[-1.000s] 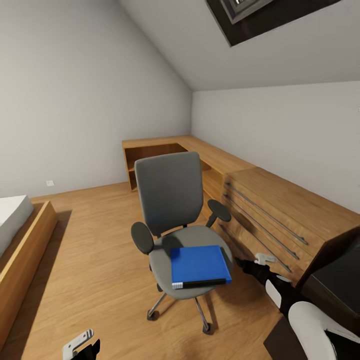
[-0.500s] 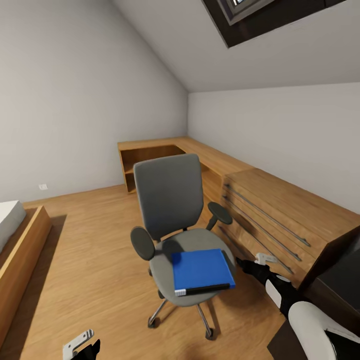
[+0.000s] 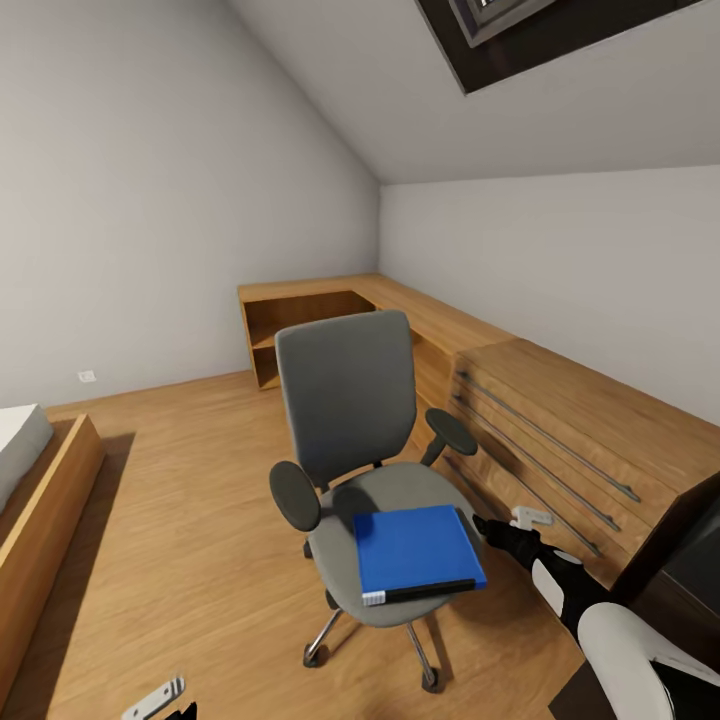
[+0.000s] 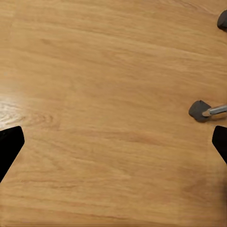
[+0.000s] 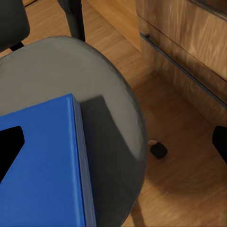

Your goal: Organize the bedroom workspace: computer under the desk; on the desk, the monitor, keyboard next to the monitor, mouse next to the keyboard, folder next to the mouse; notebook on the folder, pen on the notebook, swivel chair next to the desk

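The folder (image 5: 42, 165) lies flat on the swivel chair (image 5: 111, 127) seat.

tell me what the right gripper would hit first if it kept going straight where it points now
Probably the swivel chair seat, right beside the folder: the right gripper looks down along its open fingers at that edge. Depth is hard to judge.

Right arm (image 3: 600, 625): glossy white rounded shells, black joint segments between. Right gripper (image 3: 528, 517): pale grey-white block on black wrist. Left gripper (image 3: 155, 698): same pale grey, dark slots. Fingers (image 4: 10, 145): plain black.
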`<state>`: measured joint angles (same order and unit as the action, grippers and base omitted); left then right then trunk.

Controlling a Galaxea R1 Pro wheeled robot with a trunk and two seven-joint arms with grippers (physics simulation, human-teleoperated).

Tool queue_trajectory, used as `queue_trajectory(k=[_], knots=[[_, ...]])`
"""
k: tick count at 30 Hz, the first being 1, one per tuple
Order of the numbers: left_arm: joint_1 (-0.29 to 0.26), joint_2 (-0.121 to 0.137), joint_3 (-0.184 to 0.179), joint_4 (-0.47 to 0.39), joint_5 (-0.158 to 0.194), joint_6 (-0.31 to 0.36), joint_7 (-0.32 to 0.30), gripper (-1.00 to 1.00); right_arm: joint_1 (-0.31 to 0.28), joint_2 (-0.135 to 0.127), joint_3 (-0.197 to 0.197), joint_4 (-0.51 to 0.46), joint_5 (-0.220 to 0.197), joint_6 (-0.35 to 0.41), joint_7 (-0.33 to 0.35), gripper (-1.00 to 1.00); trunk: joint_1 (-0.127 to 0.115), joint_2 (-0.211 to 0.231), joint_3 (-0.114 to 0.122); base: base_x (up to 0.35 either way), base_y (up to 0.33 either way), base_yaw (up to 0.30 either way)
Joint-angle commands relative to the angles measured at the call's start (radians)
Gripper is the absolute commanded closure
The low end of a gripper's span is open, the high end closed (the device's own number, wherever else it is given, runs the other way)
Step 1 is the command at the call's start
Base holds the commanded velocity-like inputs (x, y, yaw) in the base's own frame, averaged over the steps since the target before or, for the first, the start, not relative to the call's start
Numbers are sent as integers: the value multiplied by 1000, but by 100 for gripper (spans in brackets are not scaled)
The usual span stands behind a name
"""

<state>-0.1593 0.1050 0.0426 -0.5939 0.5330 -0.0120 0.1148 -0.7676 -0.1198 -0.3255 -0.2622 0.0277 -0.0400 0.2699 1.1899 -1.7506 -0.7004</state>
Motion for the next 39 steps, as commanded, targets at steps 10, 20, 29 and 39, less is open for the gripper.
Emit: queue_trajectory(k=[10,20,29,39], knots=[[0,-1,-3,2,11,-2,3,-100,-1,-3,-42,2,-1,52,6,-100,31,-56,-26,0,0,0],[0,1,-3,2,11,-2,3,-100,-1,-82,-145,-33,-69,264,195,-100,31,-56,-26,0,0,0],[0,-1,-3,2,10,-2,3,-100,-1,-158,-148,39,-170,267,275,-100,31,-56,-26,0,0,0],[0,1,-4,2,10,-2,3,-100,-1,-173,-148,77,-186,268,305,-100,31,-56,-26,0,0,0]])
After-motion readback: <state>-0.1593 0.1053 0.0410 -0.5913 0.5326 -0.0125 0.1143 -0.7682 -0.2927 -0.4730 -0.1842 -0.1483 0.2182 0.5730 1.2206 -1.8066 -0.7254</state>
